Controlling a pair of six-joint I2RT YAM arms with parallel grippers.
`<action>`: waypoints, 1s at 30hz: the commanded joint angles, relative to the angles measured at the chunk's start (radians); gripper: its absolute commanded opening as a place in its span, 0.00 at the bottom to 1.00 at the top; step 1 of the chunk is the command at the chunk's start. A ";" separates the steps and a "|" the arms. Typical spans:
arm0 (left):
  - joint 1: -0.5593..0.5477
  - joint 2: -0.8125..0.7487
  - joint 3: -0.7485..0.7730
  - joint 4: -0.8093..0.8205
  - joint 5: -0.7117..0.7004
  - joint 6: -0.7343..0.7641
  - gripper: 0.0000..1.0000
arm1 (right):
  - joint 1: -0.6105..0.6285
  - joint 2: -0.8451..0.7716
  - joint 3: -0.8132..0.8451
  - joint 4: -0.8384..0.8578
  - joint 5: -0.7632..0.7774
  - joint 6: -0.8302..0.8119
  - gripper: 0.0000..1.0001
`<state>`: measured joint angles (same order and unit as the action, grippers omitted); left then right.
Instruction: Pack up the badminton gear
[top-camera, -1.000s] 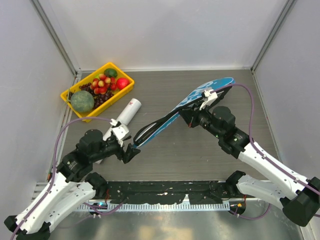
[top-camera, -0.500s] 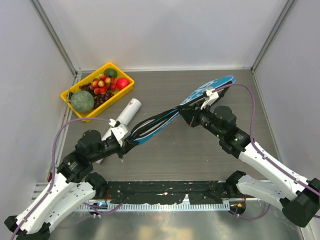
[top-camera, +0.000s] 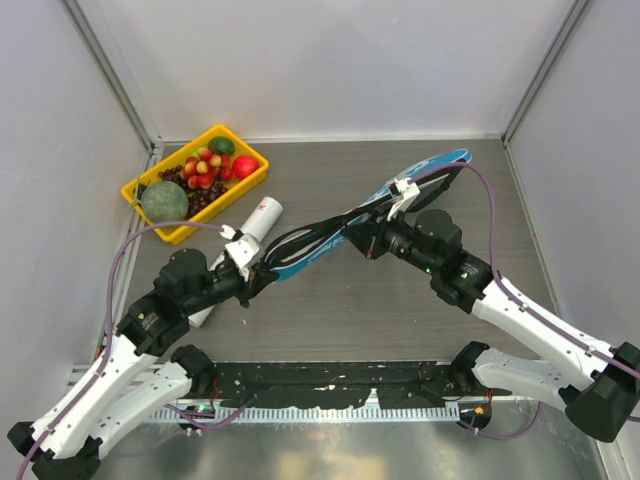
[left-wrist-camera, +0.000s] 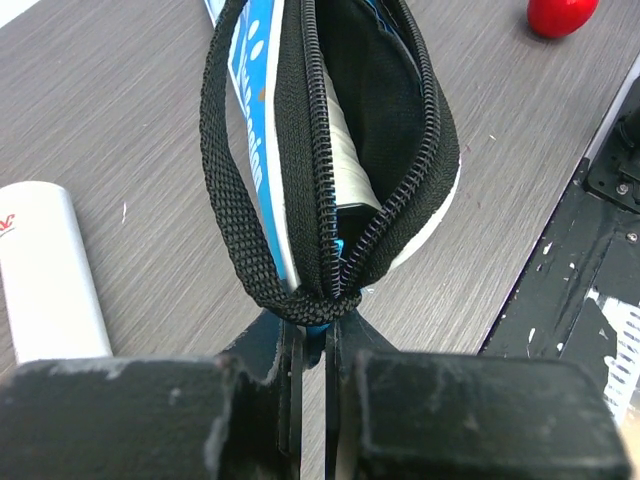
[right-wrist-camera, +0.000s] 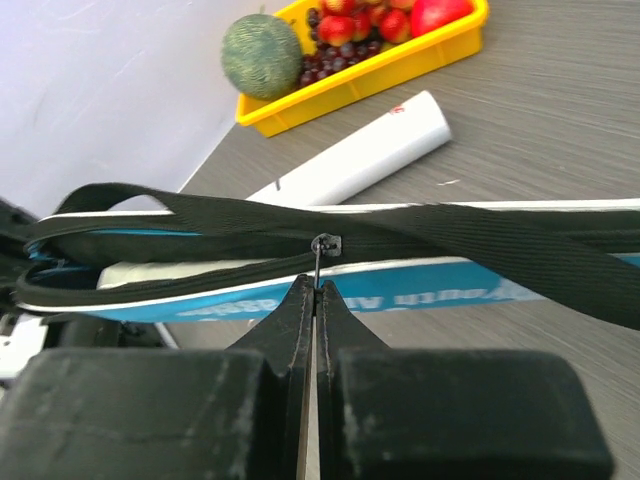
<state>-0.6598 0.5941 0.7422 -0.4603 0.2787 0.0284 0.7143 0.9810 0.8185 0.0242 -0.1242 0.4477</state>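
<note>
grey wood-grain table (top-camera: 400, 320), white walls. mid-table, the left gripper (left-wrist-camera: 313, 330) is clamped on the open end of the blue racket bag (top-camera: 335, 232); the right gripper (right-wrist-camera: 313, 287) is pinched tight on the zipper pull (right-wrist-camera: 322, 245). hold the bag taut and draw the pull steadily toward the left gripper.

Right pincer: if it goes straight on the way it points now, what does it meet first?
The racket bag: the right pincer is shut on its zipper pull, so the bag lies directly ahead. Behind it is probably the white tube, though depth is unclear.
</note>
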 joint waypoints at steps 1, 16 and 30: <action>0.000 0.009 0.059 0.106 -0.016 -0.022 0.00 | 0.082 0.010 0.094 0.043 -0.017 0.000 0.05; -0.001 0.095 0.100 0.134 -0.024 -0.061 0.00 | 0.390 0.156 0.264 0.072 0.070 -0.024 0.05; -0.003 0.125 0.117 0.135 -0.068 -0.125 0.00 | 0.504 0.308 0.308 0.071 0.156 -0.038 0.05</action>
<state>-0.6609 0.7132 0.8135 -0.4316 0.2329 -0.0509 1.1713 1.2739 1.1080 0.0216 0.0353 0.4026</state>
